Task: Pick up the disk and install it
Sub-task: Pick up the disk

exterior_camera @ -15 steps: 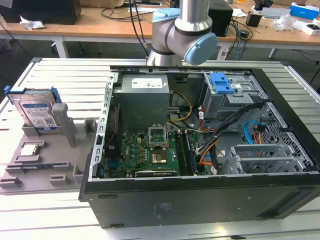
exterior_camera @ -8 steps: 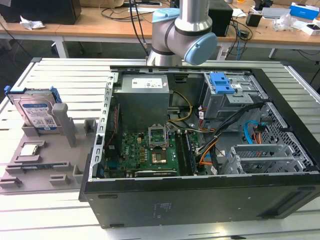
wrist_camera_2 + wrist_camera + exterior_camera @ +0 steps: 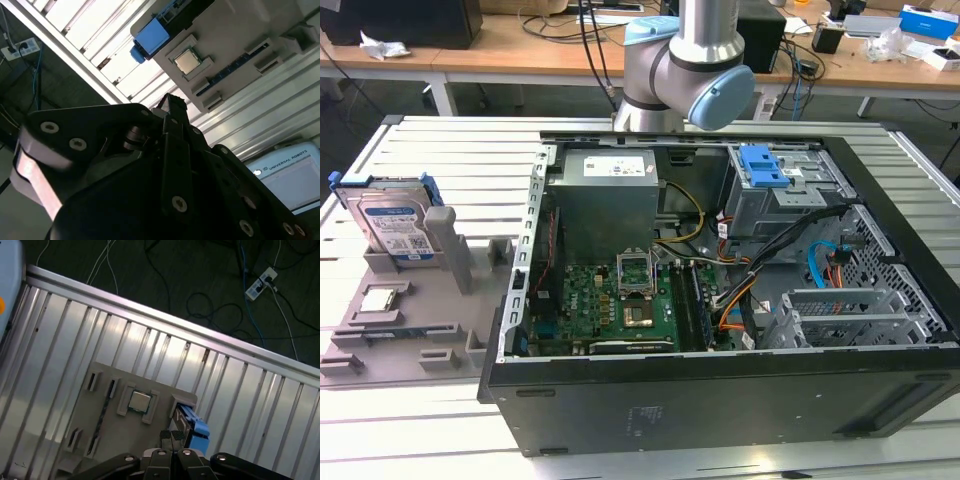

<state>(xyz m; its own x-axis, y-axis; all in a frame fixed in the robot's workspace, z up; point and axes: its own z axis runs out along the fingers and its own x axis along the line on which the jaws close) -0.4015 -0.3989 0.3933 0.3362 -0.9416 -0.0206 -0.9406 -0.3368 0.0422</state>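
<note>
On the slatted metal worktop (image 3: 450,150), cable-strewn floor (image 3: 150,270) beyond, sits the open computer case (image 3: 740,400). At the exterior view's left, the disk (image 3: 392,225) stands upright in a grey holder (image 3: 410,330). Over the holder hangs the gripper (image 3: 171,436), jaws pinched together, gripping nothing.

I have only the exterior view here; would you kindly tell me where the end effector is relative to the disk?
Observer: In the first wrist view the end effector hangs high over the gray fixture, apart from the disk, which stands in its slot.
Operator: Thank you. What lies past the table's edge there?
Observer: In the first wrist view a power strip and loose cables lie on the dark floor beyond the table.
</note>
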